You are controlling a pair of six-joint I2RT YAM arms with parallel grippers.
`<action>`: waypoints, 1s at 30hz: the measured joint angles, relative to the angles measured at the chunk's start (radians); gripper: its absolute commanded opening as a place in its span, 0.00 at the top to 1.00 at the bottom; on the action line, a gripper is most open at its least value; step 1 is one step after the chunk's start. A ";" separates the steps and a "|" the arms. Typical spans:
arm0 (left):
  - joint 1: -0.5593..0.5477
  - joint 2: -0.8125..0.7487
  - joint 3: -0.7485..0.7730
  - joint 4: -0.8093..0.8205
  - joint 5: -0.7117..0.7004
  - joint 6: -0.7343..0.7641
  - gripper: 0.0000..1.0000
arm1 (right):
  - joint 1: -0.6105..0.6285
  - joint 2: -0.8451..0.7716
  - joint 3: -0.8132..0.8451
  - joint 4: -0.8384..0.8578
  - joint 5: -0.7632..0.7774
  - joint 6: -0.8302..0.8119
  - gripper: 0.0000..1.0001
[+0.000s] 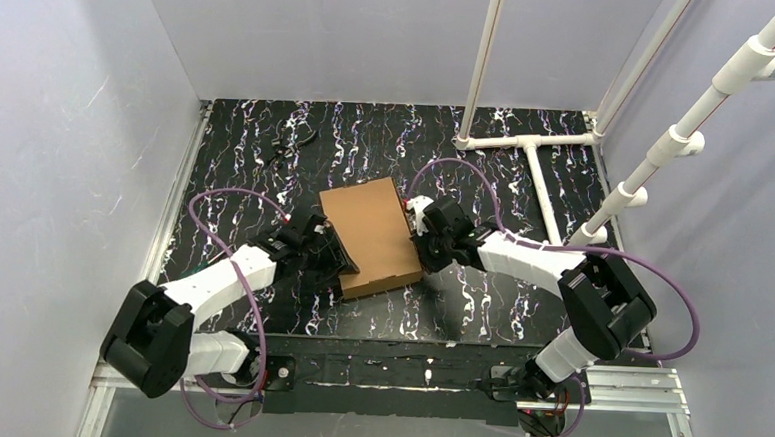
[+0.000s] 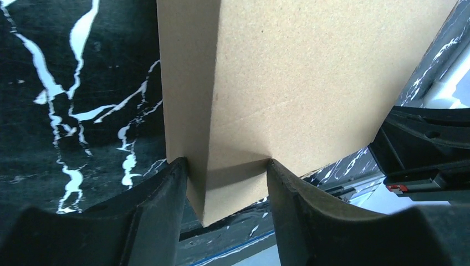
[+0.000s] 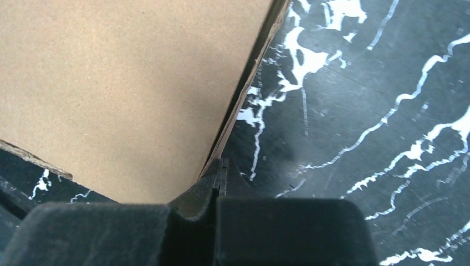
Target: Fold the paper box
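The left gripper pinches the paper box at its left edge. The right gripper, pressed together, braces the right edge. Squeeze gently, keeping both sides level so the cardboard isn't crushed.

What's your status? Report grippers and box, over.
Left gripper: jaws clamped on paper box, left edge. Right gripper: jaws shut, touching box's right edge. Box looks closed, lying flat. Nothing blocking.

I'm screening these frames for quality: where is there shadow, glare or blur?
Top external: evenly lit, sharp, no glare on the paper box. Left wrist: dark shadow on the box corner between the left jaws, which look soft. Right wrist: gentle shading on the cardboard; the right jaws are blurred up close.
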 measured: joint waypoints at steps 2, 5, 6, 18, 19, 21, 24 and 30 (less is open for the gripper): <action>-0.027 0.029 0.023 0.004 -0.027 -0.030 0.52 | -0.008 0.001 0.007 -0.014 0.022 0.004 0.99; -0.053 0.058 0.046 0.016 -0.060 -0.057 0.52 | -0.017 -0.001 0.008 -0.023 0.059 0.011 0.99; -0.059 0.062 0.048 0.021 -0.068 -0.065 0.52 | -0.019 -0.004 0.008 -0.024 0.076 0.011 0.99; -0.092 0.003 0.031 0.113 -0.092 -0.123 0.52 | -0.141 -0.123 -0.110 0.034 0.082 0.002 0.99; -0.092 0.006 0.027 0.119 -0.090 -0.125 0.52 | -0.141 -0.122 -0.110 0.038 0.078 0.002 0.99; -0.092 0.014 0.020 0.132 -0.087 -0.127 0.52 | -0.138 -0.117 -0.106 0.042 0.064 0.002 0.99; -0.092 0.041 0.019 0.146 -0.083 -0.126 0.52 | -0.118 -0.077 -0.075 0.040 0.051 -0.005 0.99; -0.080 0.089 0.020 0.150 -0.075 -0.116 0.49 | -0.068 -0.053 -0.049 0.024 0.109 -0.052 0.99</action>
